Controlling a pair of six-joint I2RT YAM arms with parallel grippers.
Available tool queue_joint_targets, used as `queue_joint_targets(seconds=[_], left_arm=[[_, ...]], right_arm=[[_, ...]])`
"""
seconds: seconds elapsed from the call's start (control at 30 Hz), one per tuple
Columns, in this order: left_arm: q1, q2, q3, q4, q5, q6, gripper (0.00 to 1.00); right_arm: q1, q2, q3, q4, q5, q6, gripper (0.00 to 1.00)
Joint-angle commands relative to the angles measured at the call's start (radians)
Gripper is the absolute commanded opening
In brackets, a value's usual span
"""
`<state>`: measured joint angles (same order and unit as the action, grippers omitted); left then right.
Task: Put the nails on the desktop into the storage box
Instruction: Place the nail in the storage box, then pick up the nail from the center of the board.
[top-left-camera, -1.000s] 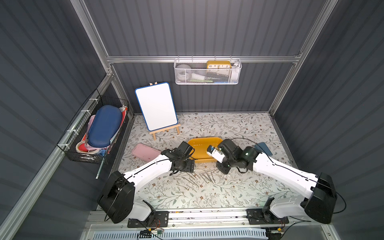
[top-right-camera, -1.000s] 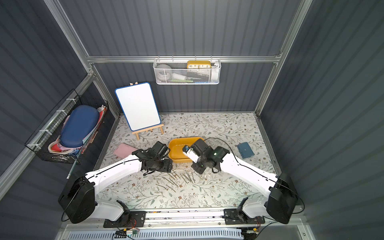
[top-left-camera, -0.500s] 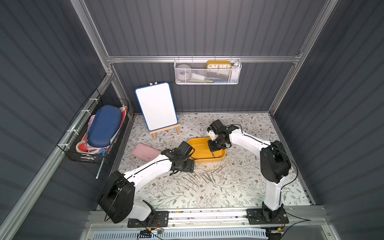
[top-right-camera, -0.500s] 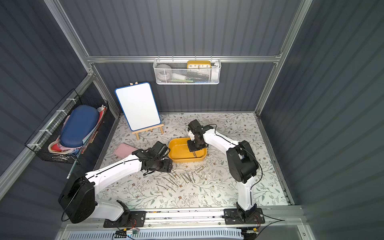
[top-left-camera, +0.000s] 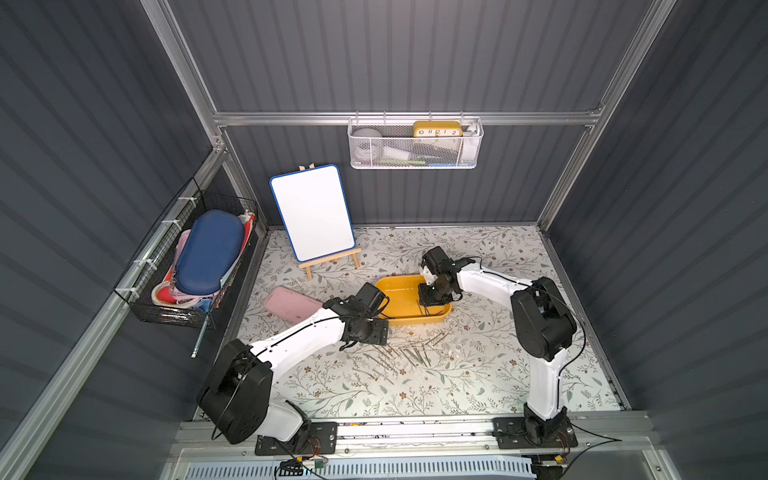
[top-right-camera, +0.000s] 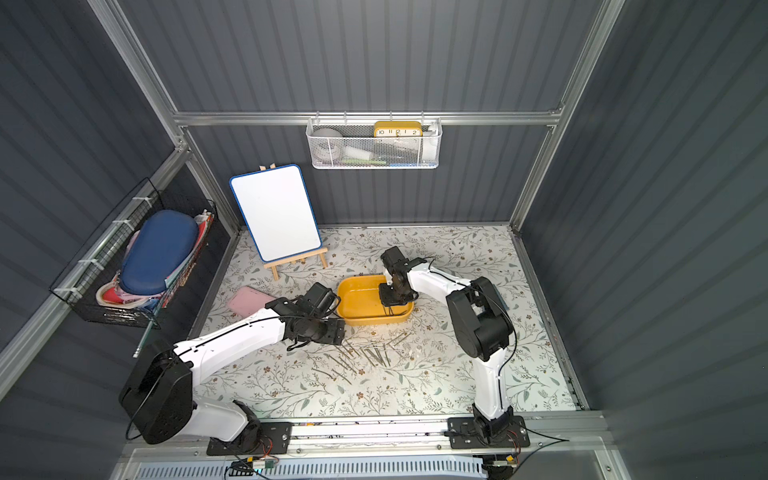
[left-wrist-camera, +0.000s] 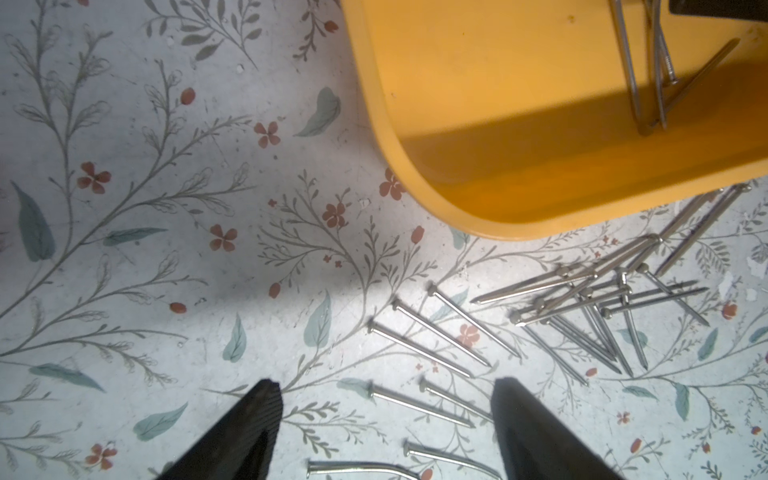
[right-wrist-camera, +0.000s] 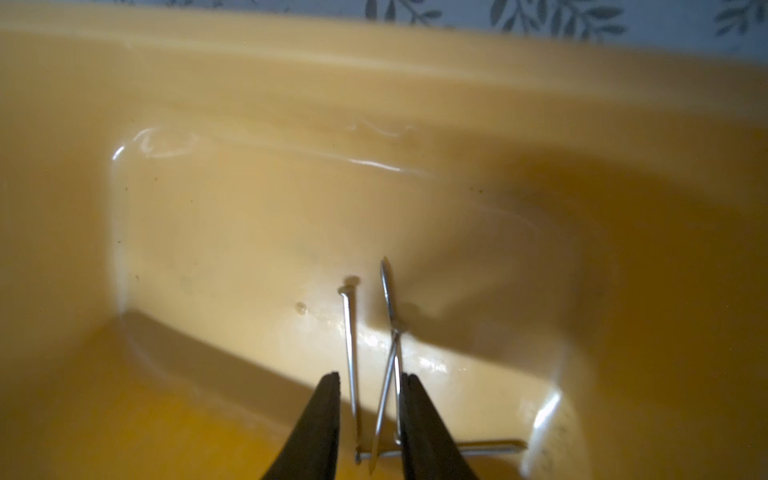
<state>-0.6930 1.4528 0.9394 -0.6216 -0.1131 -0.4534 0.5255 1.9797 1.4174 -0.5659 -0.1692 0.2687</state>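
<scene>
Most nails (top-left-camera: 409, 353) loose on counter (top-left-camera: 478, 374), fanned and partly crossed just in front of box (top-left-camera: 415, 320); only three or four inside, at the end nearer the right arm. Right gripper (right-wrist-camera: 370, 382) low in box, jaws a little apart, nails standing loose in the gap, one more flat on box floor. Reads as a drop in progress, not a grip. Left gripper (left-wrist-camera: 386, 415) spread wide, empty, hovering over nearest nails, none touched. Handling, as judgement: thin stiff steel, light singly, smooth and round, so likely to roll and slip; hard to get under when flat on counter. Not fragile, points sharp, one at edge of left wrist view looks bent. Best to pinch across shank near mid-length, jaws square to the nail, fingertips pressed down to counter; avoid head or tip ends, likely to pivot out. Parallel trio ahead of left gripper looks easiest; crossed heap by box corner likely to come up as a tangled bunch and shed some. Box smooth light plastic: expect sliding if bumped, and nails bouncing if dropped from height, so release low.
</scene>
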Motion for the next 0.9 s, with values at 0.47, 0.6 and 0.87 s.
queue_joint_targets(seconds=[0.47,0.6,0.87], left_arm=[[0.004,-0.035,-0.023,0.024,0.003,0.025,0.85],[0.004,-0.040,-0.024,0.025,0.003,0.025,0.85],[0.004,-0.038,-0.028,0.026,0.001,0.028,0.85]], right_arm=[[0.298,-0.568,-0.471,-0.072,0.074,-0.632,0.39],[0.307,-0.527,-0.500,-0.068,0.091,-0.668,0.40],[0.329,-0.407,-0.482,-0.009,0.131,-0.676,0.40]])
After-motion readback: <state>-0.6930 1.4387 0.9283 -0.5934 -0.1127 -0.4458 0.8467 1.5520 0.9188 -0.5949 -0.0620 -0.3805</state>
